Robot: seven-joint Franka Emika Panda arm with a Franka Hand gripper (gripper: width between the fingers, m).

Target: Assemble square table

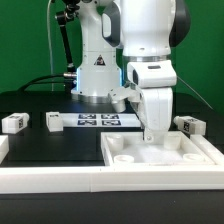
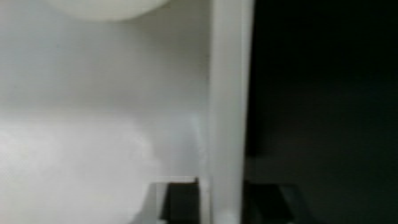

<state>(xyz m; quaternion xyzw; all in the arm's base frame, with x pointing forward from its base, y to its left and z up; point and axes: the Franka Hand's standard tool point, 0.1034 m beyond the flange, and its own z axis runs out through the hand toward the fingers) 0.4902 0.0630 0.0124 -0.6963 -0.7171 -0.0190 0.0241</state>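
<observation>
**Exterior view:** The robot arm is reaching straight down over the black bench. Its gripper is meeting the far rim of the white square tabletop. The tabletop is lying flat toward the exterior view's right, with round sockets facing up near its corners. A long white rail is running across the bench in front of it.

Three small white legs are lying loose on the bench. The first is sitting at the exterior view's far left. A second leg is lying near it, well apart from the tabletop. A third leg is resting just behind the tabletop's far right corner. The marker board is lying flat between the second leg and the gripper, in front of the robot's base. The fingers are showing too small here to judge.

**Wrist view:** The camera is looking along the tabletop's raised rim. The white floor of the slab is filling one side and the black bench the other, and a round socket is partly showing. One dark fingertip is sitting on the slab side of the rim, while the other is blending into the dark bench. The fingers are straddling the rim, but whether they are pinching it or standing just clear of it cannot be told.
</observation>
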